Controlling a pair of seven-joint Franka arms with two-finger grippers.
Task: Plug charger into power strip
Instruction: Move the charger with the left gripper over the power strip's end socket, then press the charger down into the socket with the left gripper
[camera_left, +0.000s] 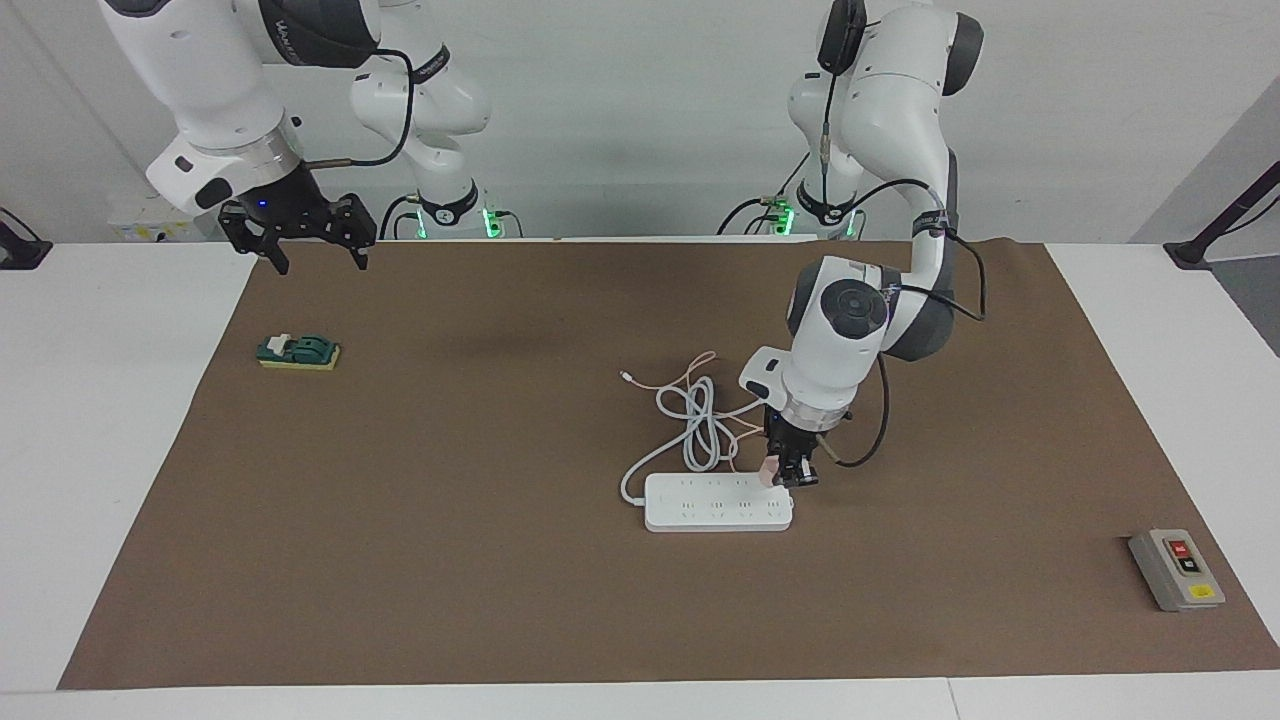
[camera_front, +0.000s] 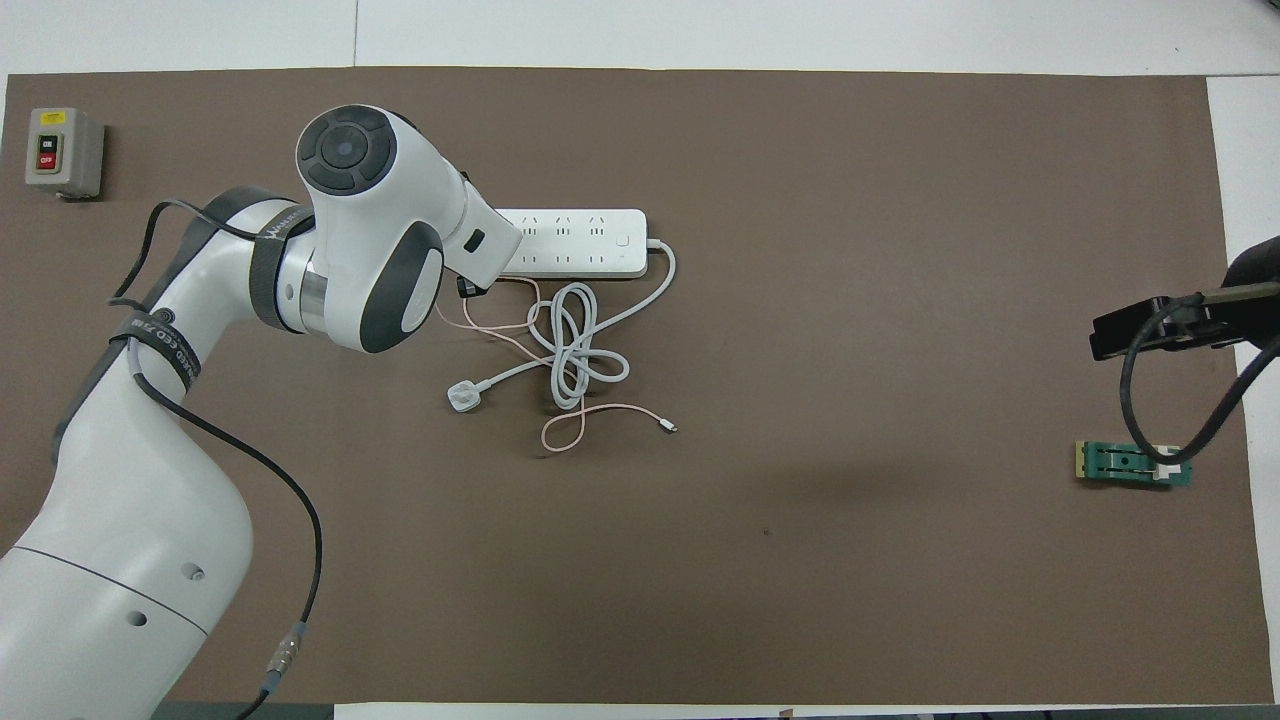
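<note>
right gripper: hung open over the mat at the right arm's end, about midway along the short edge; held nothing; the arm waited.
green block: lay on the mat near that same end, well apart from the work.
mat: brown sheet covering most of the white table; looked flat and matte, so judged to offer some friction under the strip.
cables: thick white cord looped in a loose coil with the thin pink cable crossing it, both just nearer the robots than the strip; white three-pin plug lay unplugged on the mat beside the coil.
power strip: lay flat around the middle of the mat, long side parallel to the mat's long edges; judged light and free to slide or tip if pushed off-vertical.
charger: small pale-pink cube, pinched in the left gripper over the strip's end toward the left arm; whether the prongs had entered a socket could not be told. Judged light, rigid, smooth-sided; best held by two flat faces, prongs pointing down, cable left slack.
left gripper: pointed down, clamped on the charger.
grey switch box: sat near the mat's corner at the left arm's end, farthest from the robots.
room: plain pale wall, nothing crowding the strip except the cables.
</note>
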